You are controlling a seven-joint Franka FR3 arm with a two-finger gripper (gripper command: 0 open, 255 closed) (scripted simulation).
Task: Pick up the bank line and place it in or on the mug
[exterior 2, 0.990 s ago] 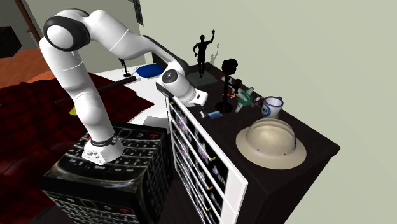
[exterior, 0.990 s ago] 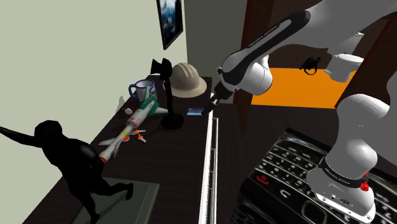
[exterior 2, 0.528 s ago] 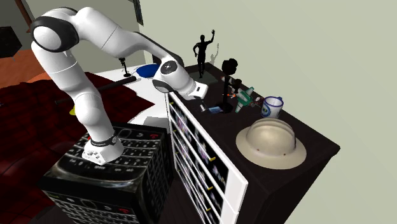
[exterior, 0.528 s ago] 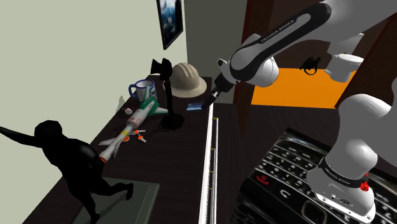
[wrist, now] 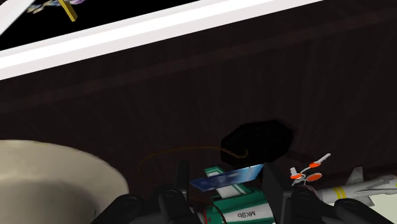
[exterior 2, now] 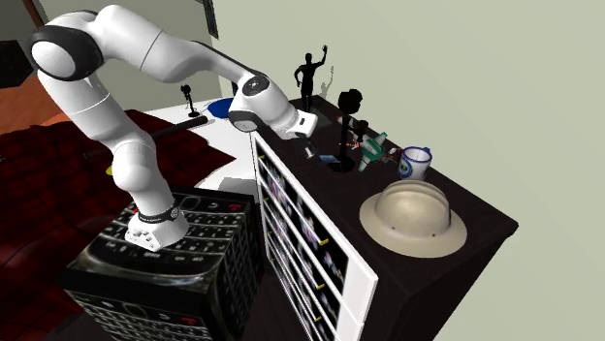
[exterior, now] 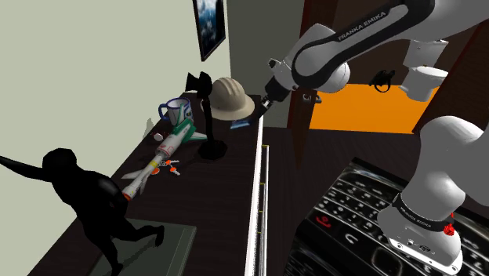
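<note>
The bank line is a small flat blue packet, clasped edge-on between my two black fingers. My gripper hangs shut on it above the dark dresser top, beside the brim of the cream hat; the packet shows as a blue sliver at the fingertips. In the second exterior view the gripper hovers over the dresser's near edge. The white mug with blue trim stands upright by the wall, beyond the black lamp and apart from the gripper.
A black lamp stands between gripper and mug, its round base below the packet. A white and green toy missile lies along the dresser top. A black figure statue stands at the dresser's near end. White drawer fronts face the stand.
The gripper has risen off the dresser top with the blue packet in it, moving up. Nothing else on the dresser has moved.
</note>
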